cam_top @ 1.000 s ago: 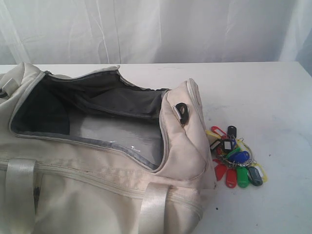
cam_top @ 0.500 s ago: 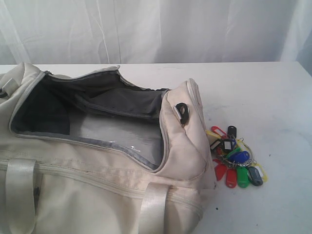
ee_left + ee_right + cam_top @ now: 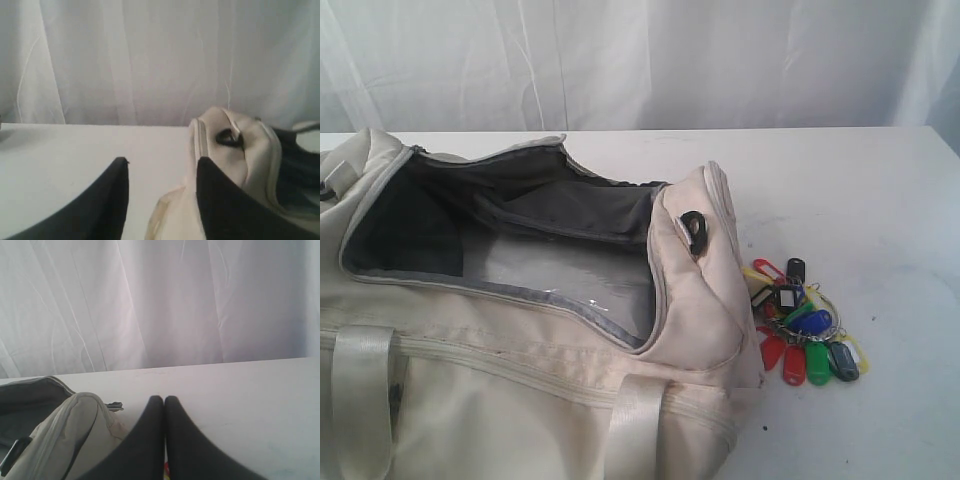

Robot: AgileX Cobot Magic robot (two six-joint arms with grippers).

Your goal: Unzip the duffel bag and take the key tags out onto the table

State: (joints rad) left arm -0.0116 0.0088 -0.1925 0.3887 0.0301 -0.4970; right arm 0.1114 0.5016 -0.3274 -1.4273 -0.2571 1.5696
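Left jaws apart, right jaws together; duffel bag (image 3: pixel 520 385) lies lengthwise left-right.

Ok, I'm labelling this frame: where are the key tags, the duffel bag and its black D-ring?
key tags (image 3: pixel 810 323), exterior view, on the blue tag mid-bunch.
duffel bag (image 3: pixel 510 395), exterior view, on its cream side panel.
black D-ring (image 3: pixel 695 232), exterior view, on the plastic loop.

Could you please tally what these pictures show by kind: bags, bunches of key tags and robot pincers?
duffel bag: 1
bunch of key tags: 1
pincers: 2 (left pincer, open; right pincer, shut)
Total: 4
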